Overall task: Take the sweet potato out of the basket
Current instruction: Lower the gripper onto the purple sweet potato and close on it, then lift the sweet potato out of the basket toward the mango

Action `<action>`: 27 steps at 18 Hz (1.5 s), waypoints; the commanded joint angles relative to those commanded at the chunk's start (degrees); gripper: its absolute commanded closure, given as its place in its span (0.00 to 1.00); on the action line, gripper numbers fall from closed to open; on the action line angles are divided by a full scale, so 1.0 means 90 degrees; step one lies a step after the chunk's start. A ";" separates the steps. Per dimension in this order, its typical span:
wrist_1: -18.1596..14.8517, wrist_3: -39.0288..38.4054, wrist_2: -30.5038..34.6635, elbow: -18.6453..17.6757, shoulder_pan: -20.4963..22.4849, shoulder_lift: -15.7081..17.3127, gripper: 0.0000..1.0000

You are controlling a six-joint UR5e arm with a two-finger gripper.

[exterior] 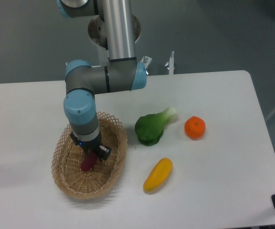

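The basket [68, 183] is a tan oval wicker one at the front left of the white table. The sweet potato [86, 163], small and magenta-purple, is inside it near the middle. My gripper [90, 155] reaches down into the basket from above, right at the sweet potato's upper end. Its fingers are mostly hidden by the wrist and the tuber, so I cannot tell whether they are closed on it. Only the lower part of the sweet potato shows below the gripper.
A green leafy vegetable [153, 126] lies right of the basket. An orange [195, 127] sits further right. A curved yellow-orange fruit [158, 174] lies in front of them. The arm's upright column [118, 33] stands behind the basket.
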 joint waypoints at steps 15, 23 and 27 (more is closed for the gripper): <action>-0.0049 0.0146 0.0059 0.0078 0.0195 0.0293 0.67; -0.0156 0.0566 0.0029 0.0234 0.0654 0.0605 0.72; -0.0205 0.0693 0.0059 0.0585 0.0849 0.0615 0.72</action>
